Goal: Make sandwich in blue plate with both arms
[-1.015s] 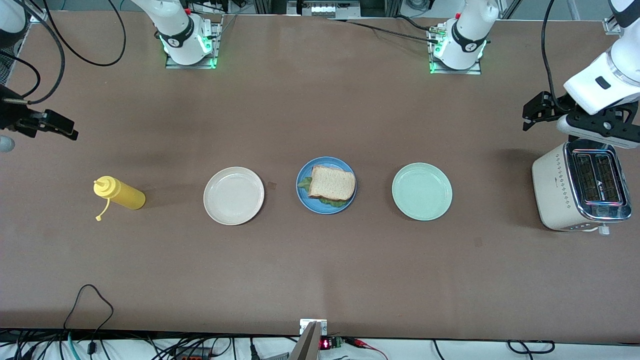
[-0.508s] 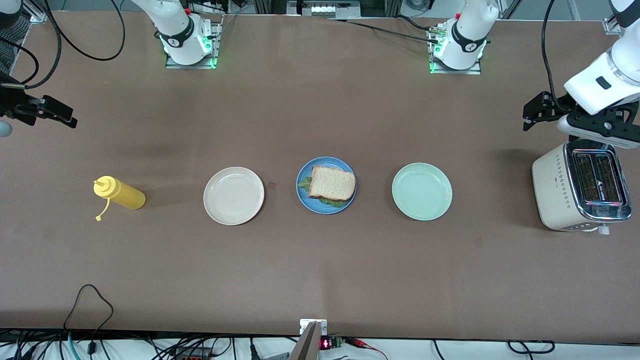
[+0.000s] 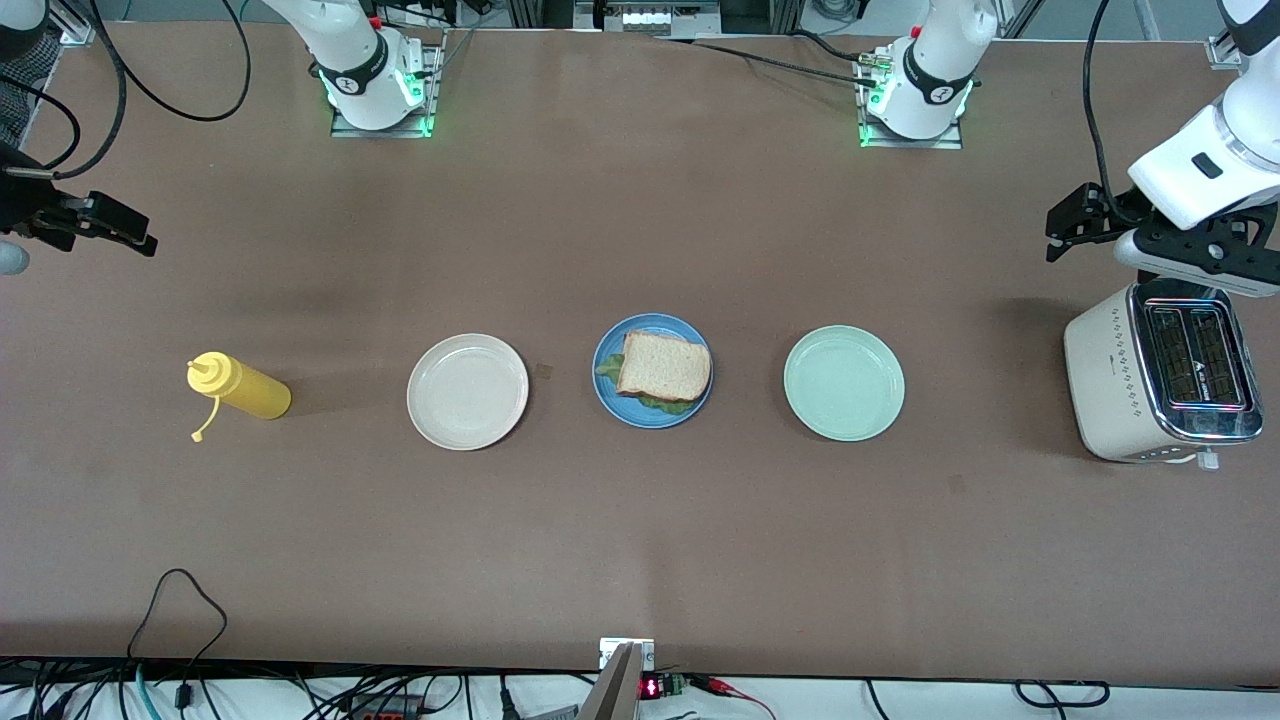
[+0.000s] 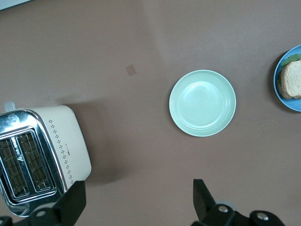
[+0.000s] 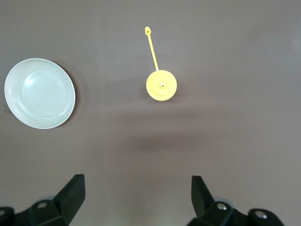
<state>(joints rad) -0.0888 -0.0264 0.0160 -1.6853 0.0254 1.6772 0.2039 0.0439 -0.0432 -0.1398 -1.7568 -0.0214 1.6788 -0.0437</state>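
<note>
The sandwich (image 3: 664, 366) lies on the blue plate (image 3: 607, 392) at the middle of the table: a toasted slice on top, green lettuce showing at its edges. The left wrist view catches the sandwich (image 4: 292, 78) and the blue plate (image 4: 286, 100) at its border. My left gripper (image 3: 1195, 262) (image 4: 138, 200) hangs open and empty over the toaster's edge, at the left arm's end. Open and empty too, my right gripper (image 5: 136, 197) is over bare table at the right arm's end, mostly off the front view's edge.
A beige plate (image 3: 467, 391) (image 5: 40, 93) and a pale green plate (image 3: 844, 383) (image 4: 202, 102) flank the blue one, both bare. A yellow squeeze bottle (image 3: 240, 388) (image 5: 161, 85) stands toward the right arm's end. A cream toaster (image 3: 1160, 375) (image 4: 37, 160) stands at the left arm's end.
My right arm's hand has drifted a little toward the robots' side of the table, then settled. The left arm and everything on the table stay as they were.
</note>
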